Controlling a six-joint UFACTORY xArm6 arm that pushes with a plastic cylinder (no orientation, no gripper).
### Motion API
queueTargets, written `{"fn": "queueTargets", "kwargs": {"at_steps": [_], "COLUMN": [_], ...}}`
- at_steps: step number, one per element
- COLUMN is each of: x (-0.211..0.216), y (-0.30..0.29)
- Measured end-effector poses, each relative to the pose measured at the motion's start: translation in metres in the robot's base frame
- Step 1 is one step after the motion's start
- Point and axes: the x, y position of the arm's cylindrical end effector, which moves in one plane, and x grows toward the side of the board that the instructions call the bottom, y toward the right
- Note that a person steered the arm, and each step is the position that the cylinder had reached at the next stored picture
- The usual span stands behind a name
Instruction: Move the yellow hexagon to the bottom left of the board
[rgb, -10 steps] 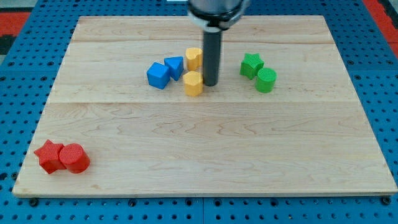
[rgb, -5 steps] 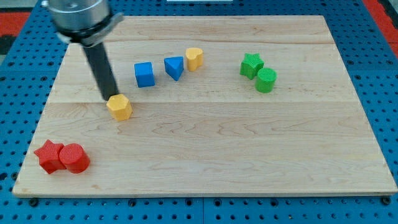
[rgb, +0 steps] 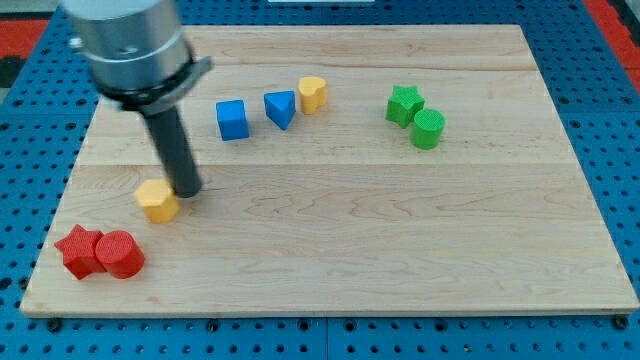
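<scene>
Touching the yellow hexagon (rgb: 157, 200) from its right, my tip (rgb: 186, 190) has no gripper; its mount is cropped at top.

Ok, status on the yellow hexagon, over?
My tip against yellow hexagon's right side. Hexagon short of bottom-left corner. Red star and red cylinder occupy that corner, in the way.

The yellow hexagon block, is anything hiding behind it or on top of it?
Nothing sits on the yellow hexagon. My tip stands just at its right, toward the view's top. The rod covers a strip of the wooden board; what lies there cannot be seen.
</scene>
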Motion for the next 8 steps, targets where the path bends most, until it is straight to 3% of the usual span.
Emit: {"fn": "queueTargets", "kwargs": {"at_steps": [1, 3, 6, 7, 8], "x": [0.002, 0.004, 0.025, -0.007, -0.054], "y": [-0.033, 0.009, -0.038, -0.035, -0.077]}}
